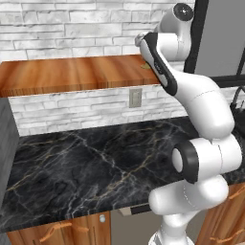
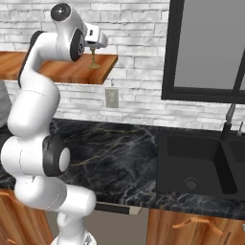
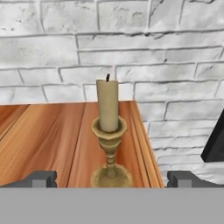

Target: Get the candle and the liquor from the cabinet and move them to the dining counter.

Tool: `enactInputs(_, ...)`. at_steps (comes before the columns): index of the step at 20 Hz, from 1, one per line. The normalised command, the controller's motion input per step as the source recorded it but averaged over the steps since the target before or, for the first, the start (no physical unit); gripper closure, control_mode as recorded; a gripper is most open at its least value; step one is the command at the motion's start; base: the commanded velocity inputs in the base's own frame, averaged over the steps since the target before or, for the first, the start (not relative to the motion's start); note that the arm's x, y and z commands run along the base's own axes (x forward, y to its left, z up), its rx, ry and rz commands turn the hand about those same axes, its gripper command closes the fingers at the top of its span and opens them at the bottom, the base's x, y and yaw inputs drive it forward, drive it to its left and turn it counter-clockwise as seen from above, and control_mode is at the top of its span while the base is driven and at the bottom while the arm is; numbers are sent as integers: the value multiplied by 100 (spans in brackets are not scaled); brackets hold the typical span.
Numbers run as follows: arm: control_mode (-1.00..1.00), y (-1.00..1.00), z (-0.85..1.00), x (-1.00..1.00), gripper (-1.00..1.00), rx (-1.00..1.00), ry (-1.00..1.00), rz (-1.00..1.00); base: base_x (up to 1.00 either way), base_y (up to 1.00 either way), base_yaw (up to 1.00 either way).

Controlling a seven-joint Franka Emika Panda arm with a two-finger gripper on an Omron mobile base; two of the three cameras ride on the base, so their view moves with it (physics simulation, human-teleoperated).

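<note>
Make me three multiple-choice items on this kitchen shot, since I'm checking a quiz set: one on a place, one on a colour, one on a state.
1. Where does the candle stand?
A. in the sink
B. near the end of the wooden cabinet shelf
C. on the black counter

2. What colour is the candlestick?
A. brass-gold
B. blue
C. red

3. How is the gripper?
A. shut on the candle
B. shut and empty
C. open, fingertips either side of the candle's foot

Key: 1 B, the foot rests on wood by the shelf's edge; 2 A, the hand view shows gold; 3 C, both tips stand wide apart.
</note>
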Motion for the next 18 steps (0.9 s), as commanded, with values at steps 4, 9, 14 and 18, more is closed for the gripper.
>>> enactInputs(4, -100, 0, 0, 31, -100, 0, 0, 0, 0, 0, 0)
enactInputs(9, -100, 0, 0, 26, -100, 0, 0, 0, 0, 0, 0)
enactInputs(14, -100, 0, 0, 25, -100, 0, 0, 0, 0, 0, 0)
enactInputs(18, -100, 0, 0, 31, -100, 0, 1, 0, 0, 0, 0)
